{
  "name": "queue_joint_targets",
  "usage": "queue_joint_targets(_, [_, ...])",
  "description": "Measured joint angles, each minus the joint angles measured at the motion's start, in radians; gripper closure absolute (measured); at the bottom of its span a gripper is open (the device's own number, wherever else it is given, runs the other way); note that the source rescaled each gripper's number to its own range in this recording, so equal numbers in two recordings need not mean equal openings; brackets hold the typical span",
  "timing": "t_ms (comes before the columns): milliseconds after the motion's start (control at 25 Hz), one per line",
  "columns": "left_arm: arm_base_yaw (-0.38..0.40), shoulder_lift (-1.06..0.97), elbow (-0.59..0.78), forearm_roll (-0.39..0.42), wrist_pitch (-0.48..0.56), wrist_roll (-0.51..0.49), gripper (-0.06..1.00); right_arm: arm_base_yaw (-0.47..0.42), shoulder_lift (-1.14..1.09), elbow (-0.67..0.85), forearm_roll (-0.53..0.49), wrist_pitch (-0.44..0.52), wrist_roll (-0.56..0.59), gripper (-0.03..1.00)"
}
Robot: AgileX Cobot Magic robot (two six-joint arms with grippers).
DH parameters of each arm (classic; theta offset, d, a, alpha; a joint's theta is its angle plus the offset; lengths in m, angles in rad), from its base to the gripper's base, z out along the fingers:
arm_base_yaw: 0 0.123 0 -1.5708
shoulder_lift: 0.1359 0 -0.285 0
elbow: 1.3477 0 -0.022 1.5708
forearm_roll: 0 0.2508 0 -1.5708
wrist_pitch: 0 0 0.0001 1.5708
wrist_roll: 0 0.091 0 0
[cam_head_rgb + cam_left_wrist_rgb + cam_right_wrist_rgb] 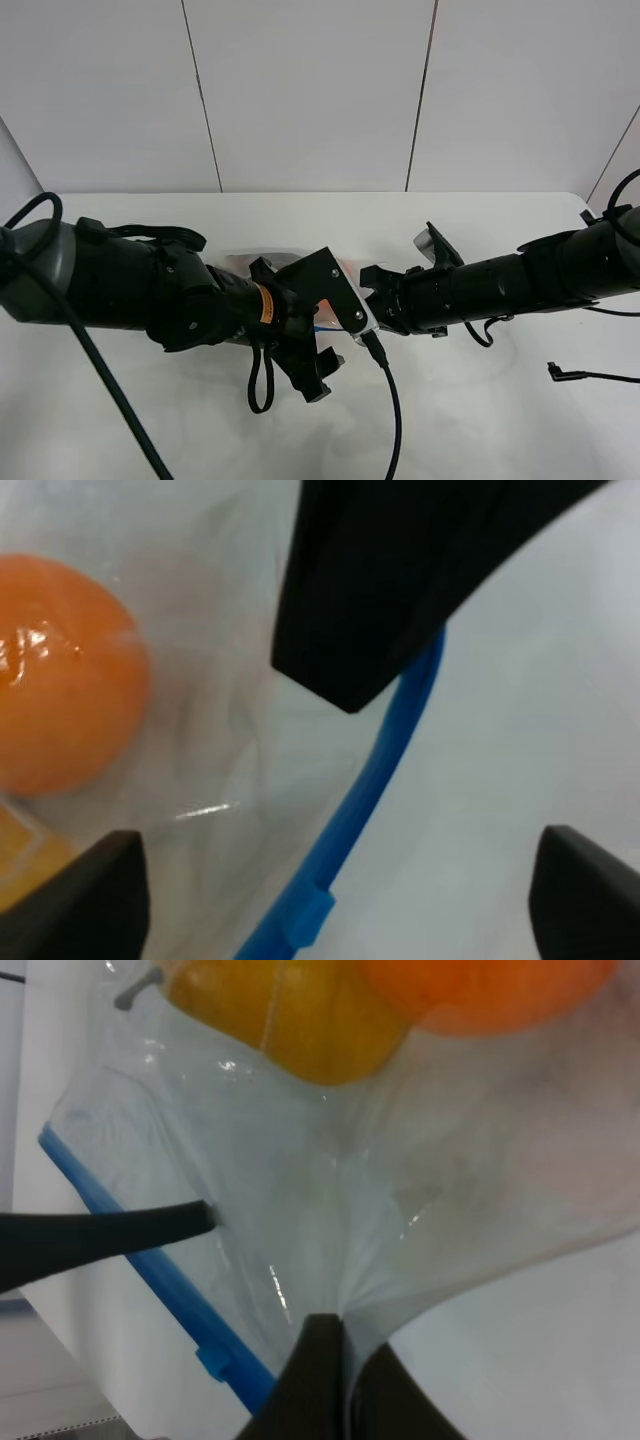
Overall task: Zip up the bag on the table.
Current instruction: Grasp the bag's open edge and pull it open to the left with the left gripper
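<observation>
So, your right gripper is clenched on a fold of the bag, with clear plastic bunched between its tips at the bottom centre of the right wrist view. Your left gripper is spread wide, fingers in the lower corners and the blue zip strip running between them. The bag lies on the table at the centre of the high view, mostly hidden under both grippers.

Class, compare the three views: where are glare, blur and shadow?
Exterior high view: sharp, evenly lit, faint shadows under the arms on the white matte table. Left wrist view: soft focus throughout, small glare spots on the round orange fruit, blue zip strip blurred. Right wrist view: bright glints on the clear plastic zip bag, fruit out of focus.
</observation>
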Motion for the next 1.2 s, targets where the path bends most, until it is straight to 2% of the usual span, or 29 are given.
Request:
queue_joint_targets(160, [0.000, 0.005, -0.001, 0.038, -0.001, 0.002, 0.13, 0.000, 0.000, 0.000, 0.000, 0.001, 0.000, 0.97])
queue_joint_targets(240, [0.000, 0.005, -0.001, 0.044, -0.003, 0.002, 0.21, 0.000, 0.000, 0.000, 0.000, 0.001, 0.000, 0.97])
queue_joint_targets(440, [0.000, 0.005, -0.001, 0.045, -0.005, 0.002, 0.60, 0.000, 0.000, 0.000, 0.000, 0.001, 0.000, 0.97])
queue_joint_targets(560, [0.000, 0.005, -0.001, 0.047, -0.005, 0.003, 0.77, 0.000, 0.000, 0.000, -0.001, 0.002, 0.000, 0.97])
queue_joint_targets(920, [0.000, 0.005, -0.001, 0.047, 0.001, 0.025, 0.93, 0.000, 0.000, 0.000, -0.001, 0.002, 0.000, 0.97])
queue_joint_targets(1200, [0.005, 0.005, -0.001, 0.047, 0.032, 0.088, 0.94, 0.004, 0.000, 0.000, -0.001, 0.006, 0.000, 0.97])
